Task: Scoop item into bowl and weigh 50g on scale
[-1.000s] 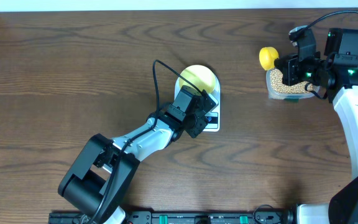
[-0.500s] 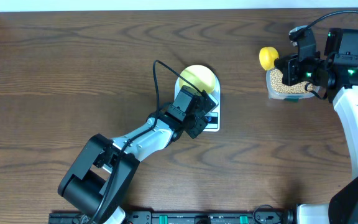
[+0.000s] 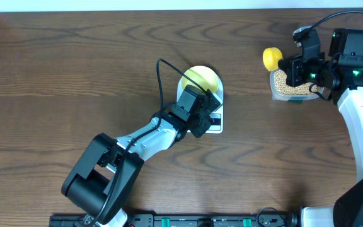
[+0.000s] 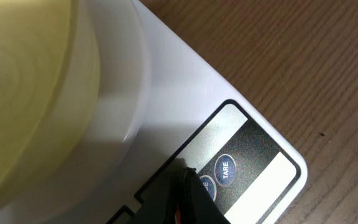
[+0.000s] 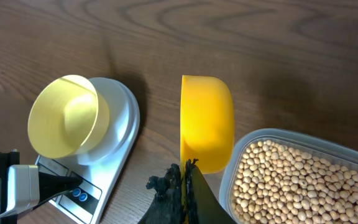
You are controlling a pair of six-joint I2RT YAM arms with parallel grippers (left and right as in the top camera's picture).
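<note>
From the near-left of the scale (image 3: 215, 122), the left gripper (image 4: 188, 182), fingers pressed together, tip at the round button (image 4: 206, 186) beside the one marked TARE. On the scale's far end, the pale yellow bowl (image 3: 200, 77). Well to the right of the scale, a yellow scoop (image 5: 207, 121) pinched at its edge by the right gripper (image 5: 185, 171). Just beside the scoop, farther from the scale, the beans (image 5: 291, 180) in a clear container (image 3: 288, 96).
</note>
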